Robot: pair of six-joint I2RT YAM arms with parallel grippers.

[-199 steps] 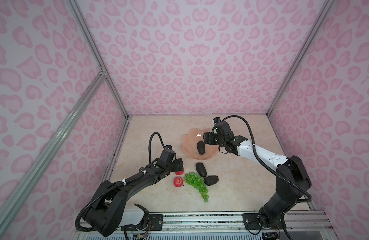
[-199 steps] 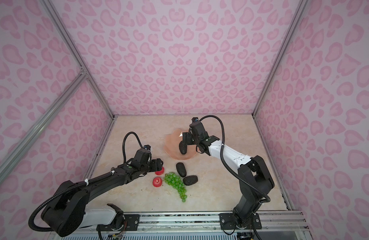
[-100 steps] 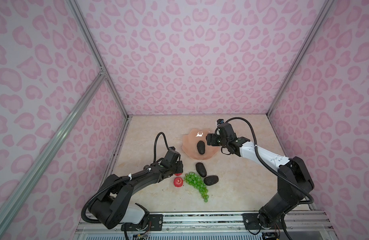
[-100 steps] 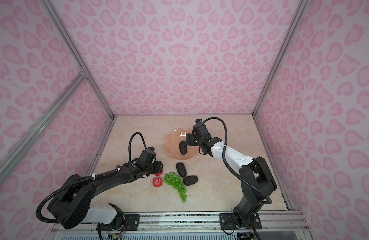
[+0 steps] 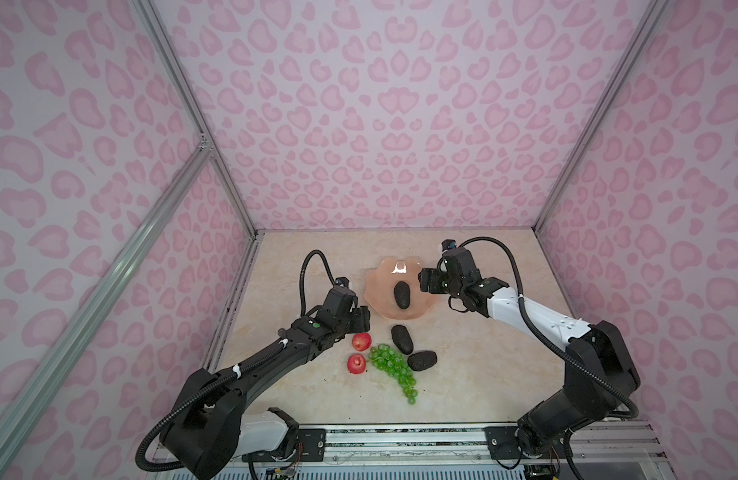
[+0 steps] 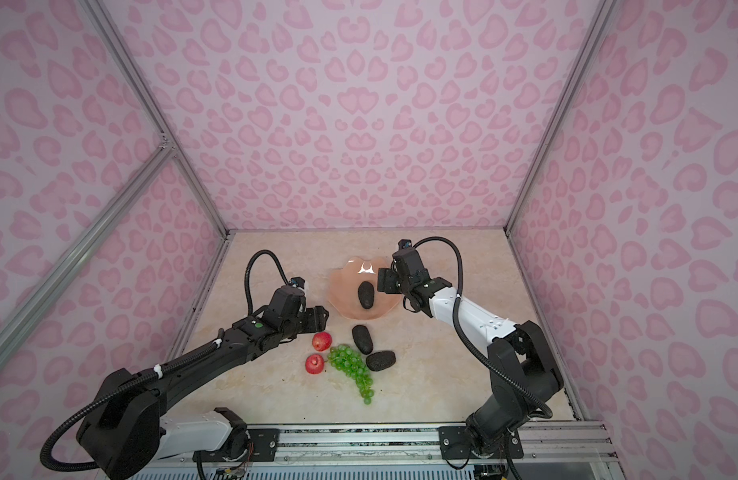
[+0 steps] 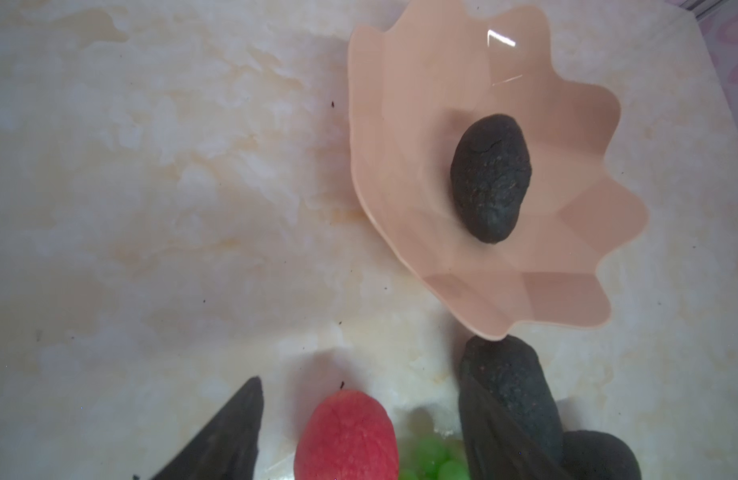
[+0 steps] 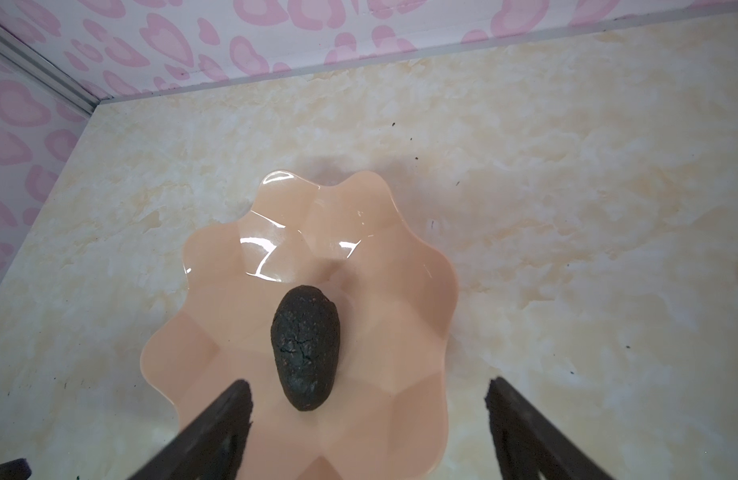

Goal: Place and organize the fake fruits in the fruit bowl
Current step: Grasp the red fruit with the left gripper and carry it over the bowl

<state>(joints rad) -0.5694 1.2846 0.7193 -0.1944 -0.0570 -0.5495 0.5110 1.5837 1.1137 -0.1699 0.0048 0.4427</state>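
The peach-pink fruit bowl (image 5: pixel 381 291) (image 6: pixel 345 296) (image 7: pixel 400 166) (image 8: pixel 379 332) holds one dark avocado (image 5: pixel 401 294) (image 6: pixel 366 295) (image 7: pixel 489 183) (image 8: pixel 305 345). In front of it two avocados (image 5: pixel 402 339) (image 5: pixel 422 360) (image 6: pixel 362 339) (image 7: pixel 512 386), green grapes (image 5: pixel 392 368) (image 6: pixel 350 365) and two red fruits (image 5: pixel 361 341) (image 5: pixel 356 364) (image 6: pixel 321 340) lie on the table. My left gripper (image 5: pixel 361 320) (image 7: pixel 365 432) is open, its fingers either side of the far red fruit (image 7: pixel 346 436) with gaps showing. My right gripper (image 5: pixel 427 282) (image 8: pixel 367 386) hangs open over the bowl's right rim, holding nothing.
Pink patterned walls with aluminium posts (image 5: pixel 250 232) close the marble table (image 5: pixel 483 374) on three sides. A metal rail (image 5: pixel 400 432) runs along the front edge. The fruits on the table lie close together, the grapes touching an avocado.
My left gripper has drawn back a little from the far red fruit, which now shows whole on the table. My right gripper has shifted slightly right, away from the bowl's middle.
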